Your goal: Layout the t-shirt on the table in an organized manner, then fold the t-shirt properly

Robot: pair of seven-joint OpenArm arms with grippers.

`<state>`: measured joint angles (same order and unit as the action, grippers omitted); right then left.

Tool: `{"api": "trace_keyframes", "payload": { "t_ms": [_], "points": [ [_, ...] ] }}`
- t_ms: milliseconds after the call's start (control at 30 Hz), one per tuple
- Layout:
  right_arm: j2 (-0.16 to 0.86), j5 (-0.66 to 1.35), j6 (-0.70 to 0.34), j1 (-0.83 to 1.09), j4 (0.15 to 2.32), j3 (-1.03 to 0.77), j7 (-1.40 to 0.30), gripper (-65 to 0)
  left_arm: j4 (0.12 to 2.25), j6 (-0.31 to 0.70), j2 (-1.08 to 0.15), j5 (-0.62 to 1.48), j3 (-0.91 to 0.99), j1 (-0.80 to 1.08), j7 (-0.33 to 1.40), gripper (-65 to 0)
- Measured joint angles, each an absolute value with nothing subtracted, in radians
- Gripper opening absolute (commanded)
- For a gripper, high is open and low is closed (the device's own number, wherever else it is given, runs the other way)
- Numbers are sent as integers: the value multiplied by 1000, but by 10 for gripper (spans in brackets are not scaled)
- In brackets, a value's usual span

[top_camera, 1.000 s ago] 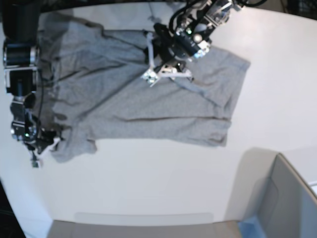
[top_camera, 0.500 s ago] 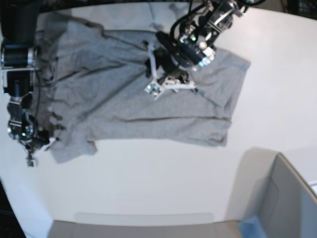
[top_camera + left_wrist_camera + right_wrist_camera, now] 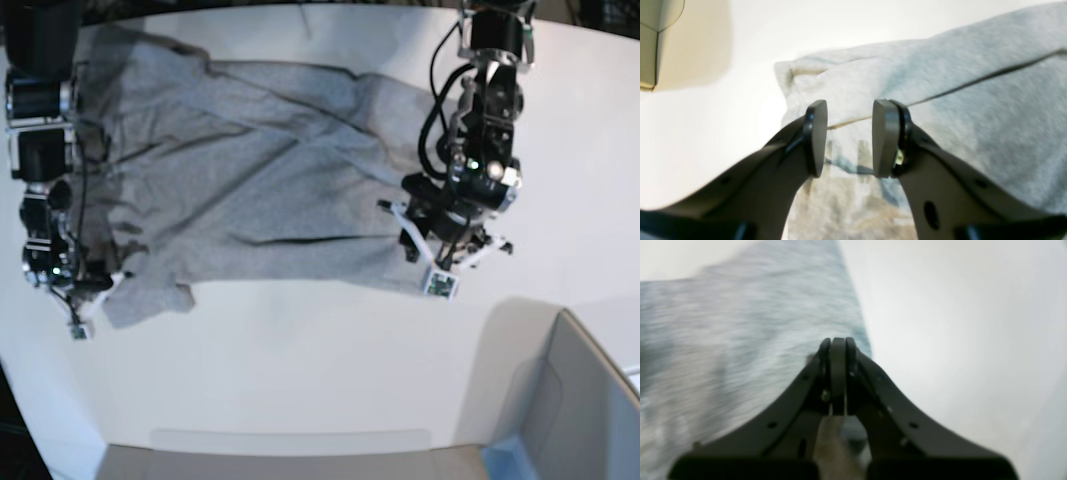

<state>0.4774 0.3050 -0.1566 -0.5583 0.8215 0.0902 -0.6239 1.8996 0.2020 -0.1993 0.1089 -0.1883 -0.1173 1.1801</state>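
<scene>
The grey t-shirt [image 3: 260,190] lies spread and wrinkled across the far half of the white table [image 3: 300,370]. My left gripper [image 3: 430,262] hovers open over the shirt's lower right corner. In the left wrist view, the left gripper [image 3: 850,136] has hem and seam fabric [image 3: 940,83] showing between its fingers. My right gripper [image 3: 88,300] sits at the shirt's lower left corner. The right wrist view shows the right gripper [image 3: 837,350] shut, with grey cloth [image 3: 830,450] below the fingers and the shirt [image 3: 740,323] blurred to its left.
A grey box-like bin [image 3: 580,410] stands at the near right of the table, and its corner [image 3: 648,43] shows in the left wrist view. A grey panel [image 3: 290,455] runs along the near edge. Bare tabletop [image 3: 957,340] lies left of the right gripper.
My left arm has swung from the shirt's upper middle down to its lower right corner, still open. The right gripper has closed at the lower left corner.
</scene>
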Motion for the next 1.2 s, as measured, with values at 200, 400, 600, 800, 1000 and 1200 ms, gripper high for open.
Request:
{"api": "trace_keyframes", "payload": {
  "t_ms": [200,400,600,800,1000,1200],
  "points": [
    [485,315,-159,-531,1028,87,-692,-650,1833,200,-202,106,-168,-170,1174,-417],
    [495,308,-150,-524,976,87,-664,-455,1723,199,-202,105,-168,-228,1144,-415],
    [516,312,-165,-603,725,93,-413,-412,1720,199,-202,105,-170,-218,1150,-415],
    [525,299,-146,-682,560,89,-304,-462,1720,200,-194,109,-174,-213,1147,-415],
    [484,306,-161,-680,558,187,-292,-410,1720,199,-194,106,-174,-205,1148,-415],
    [487,308,-157,-694,524,328,-237,-410,1723,199,-194,106,-174,-174,1151,-415]
  ]
}}
